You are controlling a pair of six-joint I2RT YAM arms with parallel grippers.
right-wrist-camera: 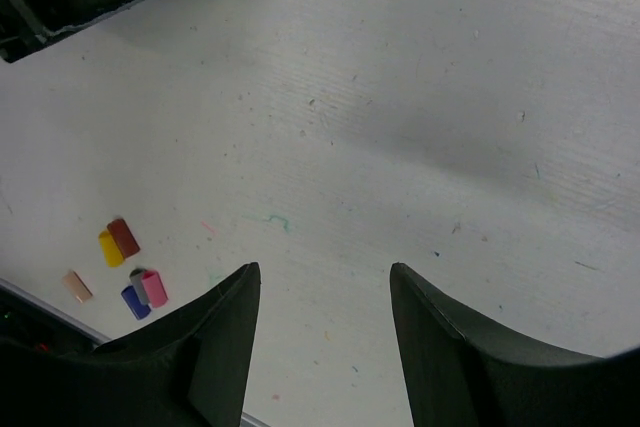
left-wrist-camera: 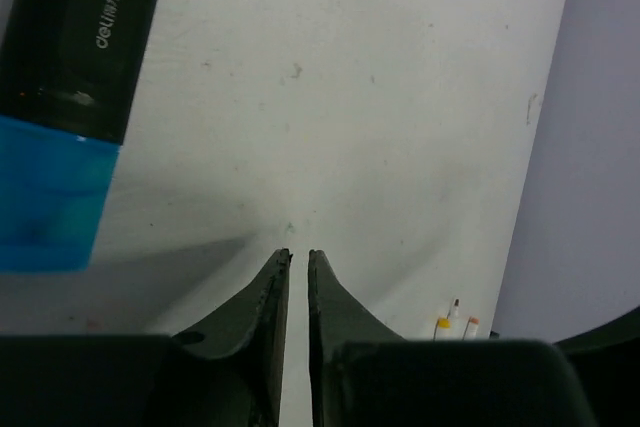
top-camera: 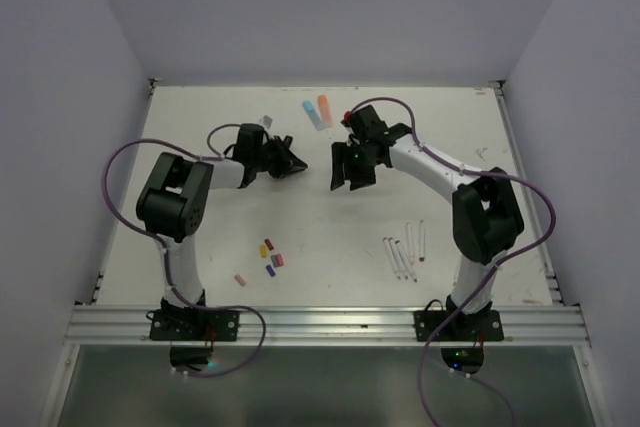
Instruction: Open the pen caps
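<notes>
Two pincers hover mid-tabletop (top-camera: 200, 127), bare surface beneath both. Left pincer (left-wrist-camera: 298, 255) clenched to a slit, grasping nothing; blue cap (left-wrist-camera: 45, 197) sits on a black marker (left-wrist-camera: 80, 37) to its side. Right pincer (right-wrist-camera: 325, 272) released, partly open. Small caps (top-camera: 270, 255) are clustered toward the near edge, the peach one (top-camera: 240, 279) apart.

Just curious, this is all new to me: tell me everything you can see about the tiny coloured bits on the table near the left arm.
Those are pen caps: tiny plastic stubs, off their pens, lying loose on the white table. A yellow cap and dark red cap lie side by side, touching; a pink cap and purple cap sit together close by; a peach cap lies apart. Nothing grips them.
</notes>
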